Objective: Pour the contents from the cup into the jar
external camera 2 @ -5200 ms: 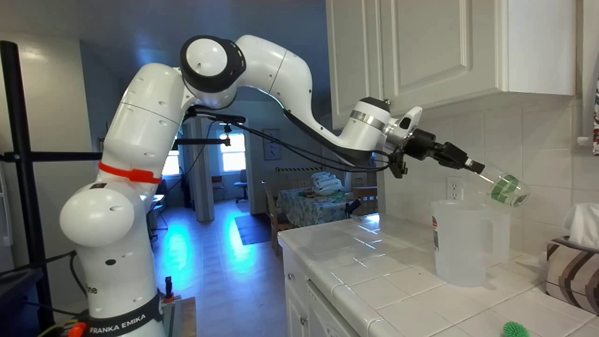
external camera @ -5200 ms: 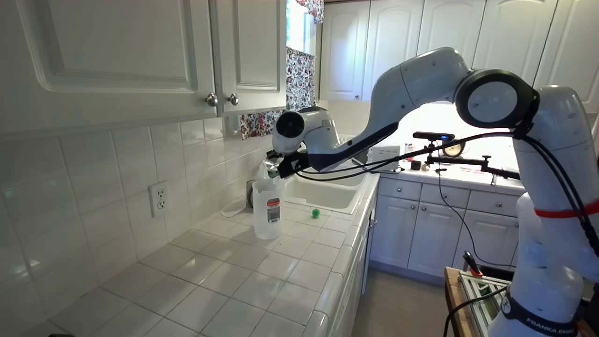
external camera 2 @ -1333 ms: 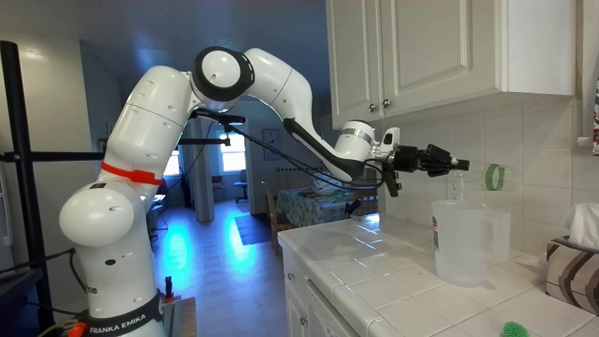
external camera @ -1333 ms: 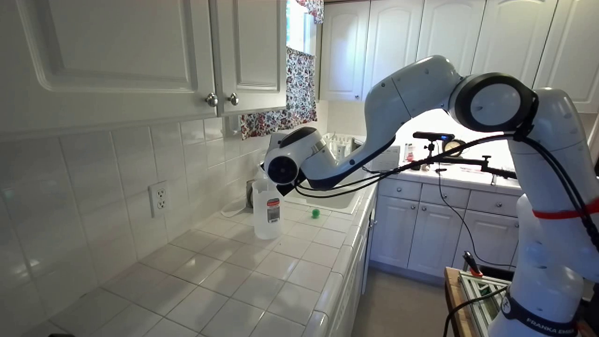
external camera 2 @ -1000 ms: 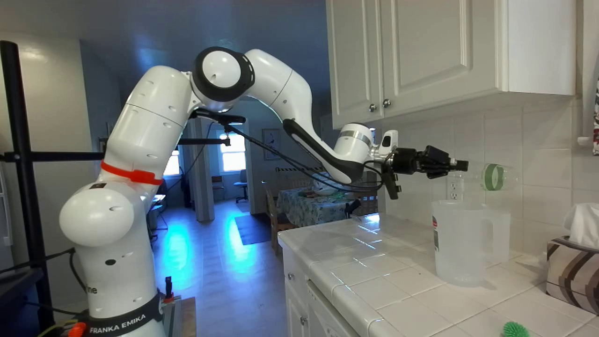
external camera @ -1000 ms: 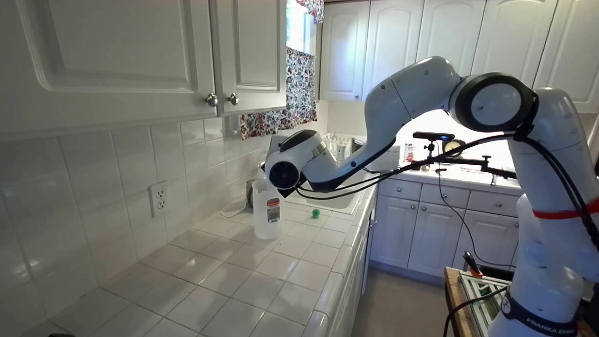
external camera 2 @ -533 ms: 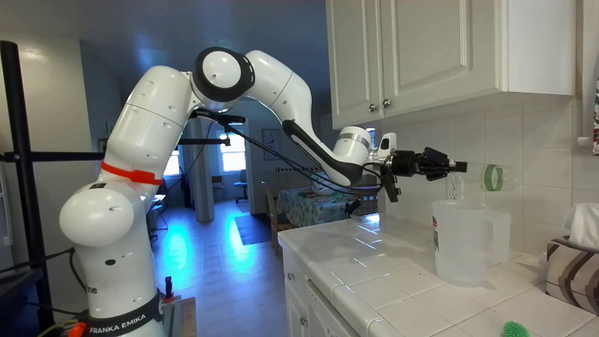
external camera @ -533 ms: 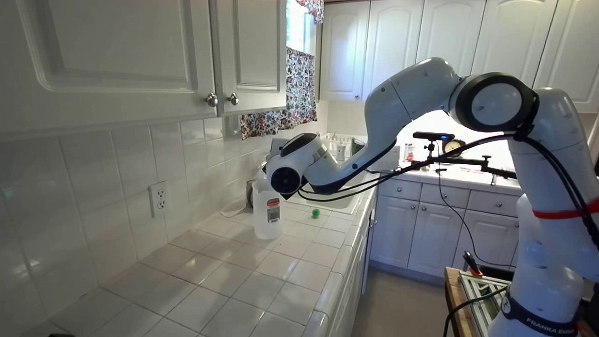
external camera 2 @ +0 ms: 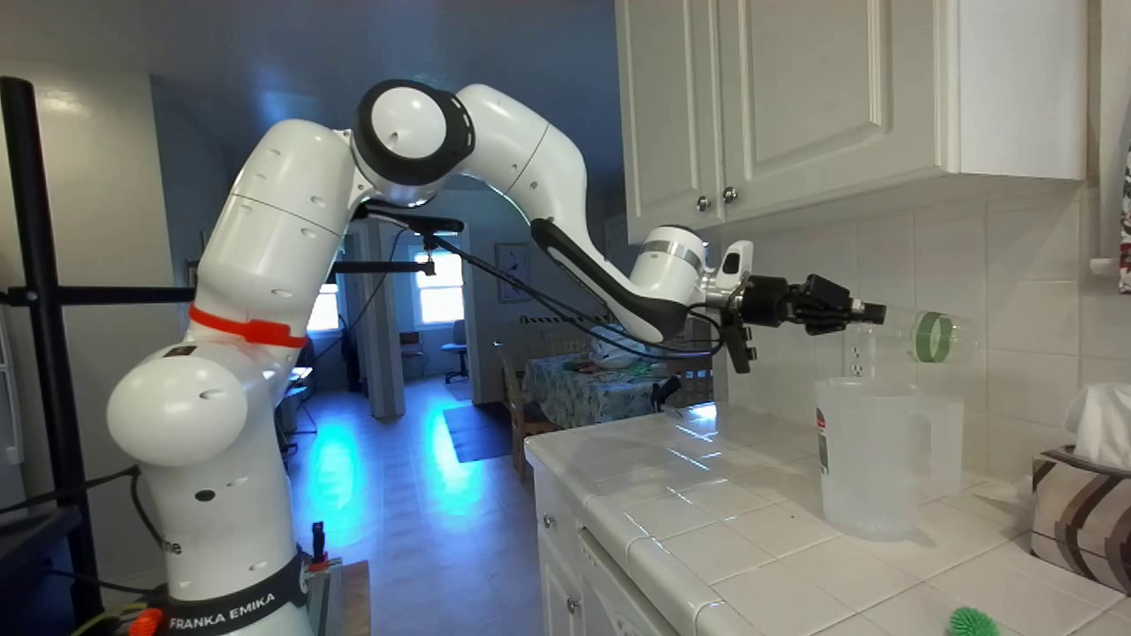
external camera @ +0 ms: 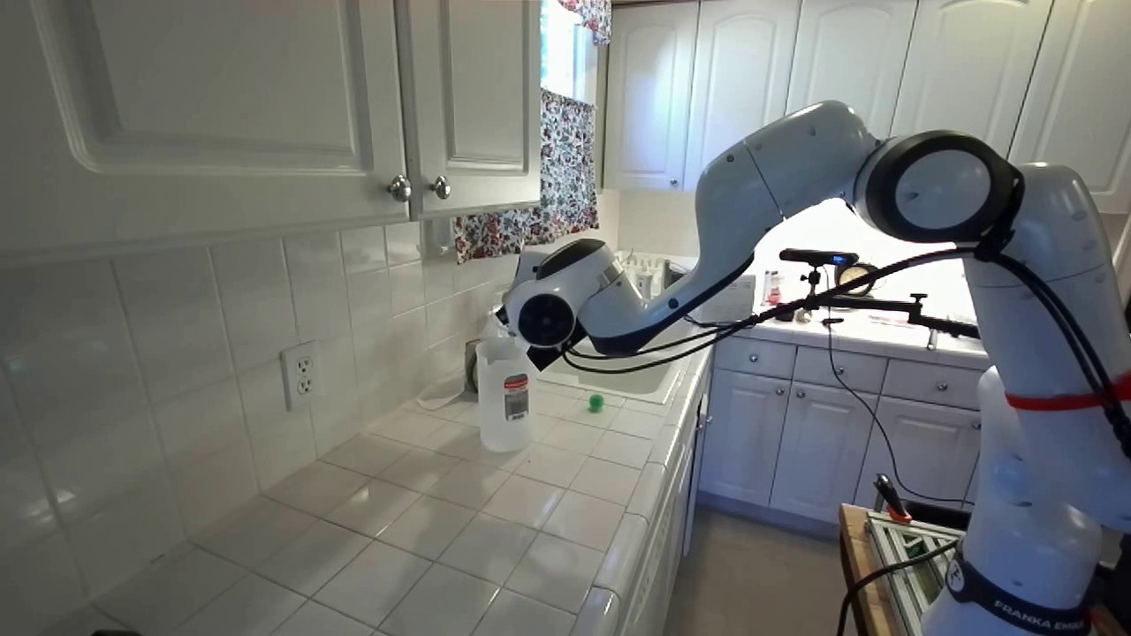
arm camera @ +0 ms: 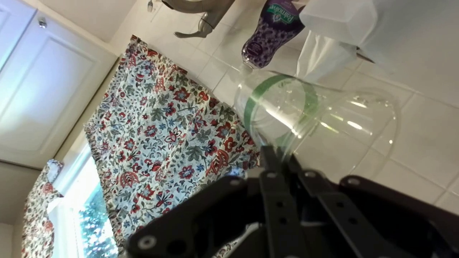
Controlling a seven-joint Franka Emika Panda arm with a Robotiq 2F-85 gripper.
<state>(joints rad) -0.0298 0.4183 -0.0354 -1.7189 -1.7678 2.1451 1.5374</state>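
The clear cup (external camera 2: 933,336) with its green band lies on its side, roughly level, above the jar. It fills the middle of the wrist view (arm camera: 315,122). My gripper (external camera 2: 873,312) is shut on the cup's wall near its mouth; the fingertips (arm camera: 281,154) pinch the glass. The whitish jar (external camera 2: 866,468) stands upright on the counter, its open top below the cup's mouth end. Its label shows in an exterior view (external camera: 505,406), where the arm hides the cup. A whitish shape at upper right in the wrist view appears to be the jar (arm camera: 416,36). I cannot make out any contents.
A tissue box (external camera 2: 1082,512) stands beside the jar. A green spiky ball (external camera 2: 972,621) lies on the tiled counter. A sink (external camera: 618,375) is behind. Upper cabinets (external camera 2: 822,97) hang above. A purple soap bottle (arm camera: 270,34) shows in the wrist view.
Since about five seconds ago the wrist has lowered and the cup has turned from slanting base-down to roughly level. Over the last half second the arm and cup have risen slightly.
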